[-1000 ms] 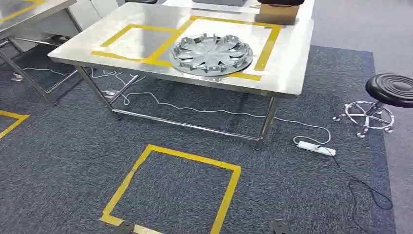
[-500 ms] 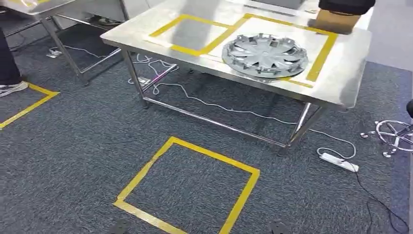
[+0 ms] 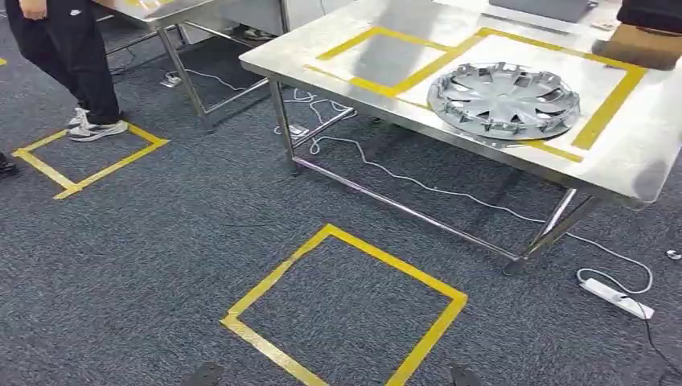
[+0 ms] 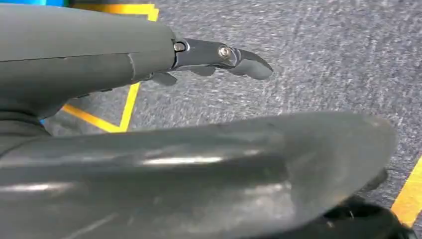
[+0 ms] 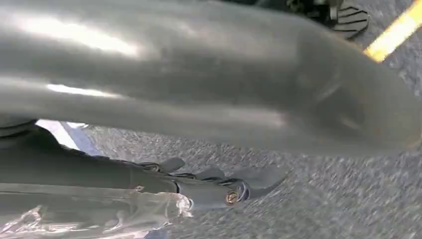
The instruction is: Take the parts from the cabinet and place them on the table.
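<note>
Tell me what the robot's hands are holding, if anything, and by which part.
Nothing. The left hand and right hand hang over the carpet with fingers straight.

Dark carpet (image 3: 161,241) with yellow tape squares (image 3: 346,314); steel table (image 3: 643,153) behind.

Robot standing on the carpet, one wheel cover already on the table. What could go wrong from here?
1. A white cable and power strip lie on the carpet by the table; a step there could snag a foot.
2. A person stands on the left by the other table; walking over there risks contact.
</note>
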Robot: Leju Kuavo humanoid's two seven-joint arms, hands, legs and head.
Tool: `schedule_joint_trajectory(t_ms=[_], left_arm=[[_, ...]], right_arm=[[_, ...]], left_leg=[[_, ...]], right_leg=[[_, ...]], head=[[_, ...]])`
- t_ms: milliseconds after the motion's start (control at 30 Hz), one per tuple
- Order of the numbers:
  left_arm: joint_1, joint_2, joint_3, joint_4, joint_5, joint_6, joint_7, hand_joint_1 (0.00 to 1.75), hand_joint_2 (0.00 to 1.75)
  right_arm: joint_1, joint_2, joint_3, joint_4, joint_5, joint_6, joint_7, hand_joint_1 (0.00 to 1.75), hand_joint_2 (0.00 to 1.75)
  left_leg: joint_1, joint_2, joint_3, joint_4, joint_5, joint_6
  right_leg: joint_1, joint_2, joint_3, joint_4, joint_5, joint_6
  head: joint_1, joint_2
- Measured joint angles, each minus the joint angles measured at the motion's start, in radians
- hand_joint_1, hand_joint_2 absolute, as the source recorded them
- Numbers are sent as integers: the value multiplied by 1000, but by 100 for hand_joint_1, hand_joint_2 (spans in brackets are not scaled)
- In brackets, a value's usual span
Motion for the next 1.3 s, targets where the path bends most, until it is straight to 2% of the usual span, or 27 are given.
schedule_joint_trajectory(t_ms=[67,133,200,233,267,300,333,400,433,467,500,567,600,667,733,767,800,867,933,1000,1067,1100,1133,1167,1233,1267,1300], left_arm=[[-2,0,0,0,0,0,0,0,0],[2,0,0,0,1,0,0,0,0],[4,1,0,0,1,0,0,0,0],[3,2,0,0,1,0,0,0,0],[1,2,0,0,1,0,0,0,0],[-4,1,0,0,1,0,0,0,0],[-4,2,0,0,1,0,0,0,0],[1,3,0,0,2,0,0,0,0],[3,4,0,0,2,0,0,0,0],[4,5,0,0,3,0,0,0,0],[2,5,0,0,3,0,0,0,0],[-1,5,0,0,3,0,0,0,0],[1,5,0,0,3,0,0,0,0],[7,7,1,0,4,0,0,0,0],[7,7,1,0,4,0,0,0,0],[7,6,1,0,4,0,0,0,0],[5,6,1,0,4,0,-1,0,0],[7,6,1,0,4,0,0,0,0],[13,6,1,0,4,0,0,0,0],[13,6,1,0,4,0,0,0,0],[6,6,1,0,4,0,0,0,0],[7,6,1,0,4,0,0,0,0],[9,6,1,0,4,0,0,0,0],[11,6,1,0,4,-1,0,0,0],[10,6,1,0,3,0,0,0,0],[8,6,1,0,3,0,0,0,0],[4,5,0,0,3,0,0,0,0]], right_arm=[[6,0,0,0,0,0,0,0,0],[8,0,0,0,0,0,0,0,0],[7,0,0,0,0,0,0,0,0],[7,0,0,0,0,0,0,0,0],[7,0,0,0,0,0,0,0,0],[7,0,0,0,0,0,0,0,0],[7,0,0,0,0,0,0,0,0],[5,0,0,0,0,0,0,0,0],[5,0,0,0,0,0,0,0,0],[5,0,0,0,0,0,-1,0,0],[8,0,0,0,0,0,-2,0,0],[14,0,0,1,0,0,-2,0,0],[17,0,0,1,0,0,-2,0,0],[19,0,0,1,0,0,-2,0,0],[18,0,0,1,0,0,-3,0,0],[18,0,0,1,0,0,-3,0,0],[18,0,0,2,0,0,-3,0,0],[15,1,0,2,0,0,-3,0,0],[15,2,0,2,1,0,-3,0,0],[14,2,0,2,2,1,-4,0,0],[19,2,0,2,2,1,-3,0,0],[21,2,0,2,2,1,-3,0,0],[21,2,0,2,2,1,-3,0,0],[20,2,0,2,2,2,-3,0,0],[19,2,0,2,2,4,-3,0,0],[18,2,0,2,2,5,-3,0,0],[18,2,0,2,2,5,-3,0,0]], left_leg=[[1,16,-63,144,-70,-8],[4,19,-75,182,-69,-14],[6,31,-10,75,-1,-17],[5,59,40,-7,33,-18],[3,114,77,-66,38,-20],[-4,119,80,-88,35,-6],[-3,102,76,-86,38,8],[-7,83,73,-86,39,19],[0,71,75,-90,44,28],[2,62,73,-90,47,32],[2,51,71,-90,49,38],[2,23,64,-90,53,44],[1,10,63,-90,54,44],[1,-14,63,-89,56,43],[3,-41,64,-89,60,38],[4,-53,62,-89,62,35],[-1,-62,57,-85,63,28],[7,-80,52,-93,73,14],[11,-95,46,-102,83,-2],[2,-4,27,-57,36,-3],[2,16,-38,92,-47,-8],[2,17,-65,158,-72,-11],[3,18,-72,183,-73,-12],[3,19,-58,166,-54,-13],[4,35,18,43,14,-13],[3,72,71,-43,45,-12],[-3,120,97,-91,40,-14]], right_leg=[[0,-30,-3,0,-1,-1],[-1,-55,-6,0,-1,-1],[-2,-80,-6,1,-1,1],[-3,-91,-4,2,-3,5],[3,-100,-2,5,-5,12],[10,-106,-7,15,-12,18],[11,-115,-7,12,-11,22],[10,-139,4,7,-12,26],[6,-130,3,10,-18,35],[2,-79,-5,33,-39,44],[-1,-47,-26,85,-74,47],[-3,-23,-98,244,-148,50],[-3,-19,-125,297,-163,50],[-3,-17,-117,271,-123,47],[-5,1,-41,113,-33,39],[-9,43,-4,34,-10,38],[-14,73,4,8,-22,39],[-7,56,7,10,-18,33],[-7,36,8,-3,-4,16],[-8,14,9,-13,5,5],[-6,-17,4,-13,5,4],[-6,-32,2,-13,5,3],[-6,-46,1,-13,5,3],[-6,-57,1,-13,6,3],[-6,-79,2,-12,5,4],[-5,-90,5,-12,4,8],[4,-97,4,-8,1,16]], head=[[0,0],[0,0],[0,0],[0,0],[-1,0],[-5,0],[3,0],[6,0],[5,0],[11,0],[13,0],[15,0],[15,0],[14,0],[14,0],[15,0],[14,0],[15,0],[13,0],[8,0],[7,0],[8,0],[6,0],[7,0],[7,0],[7,0],[5,0]])
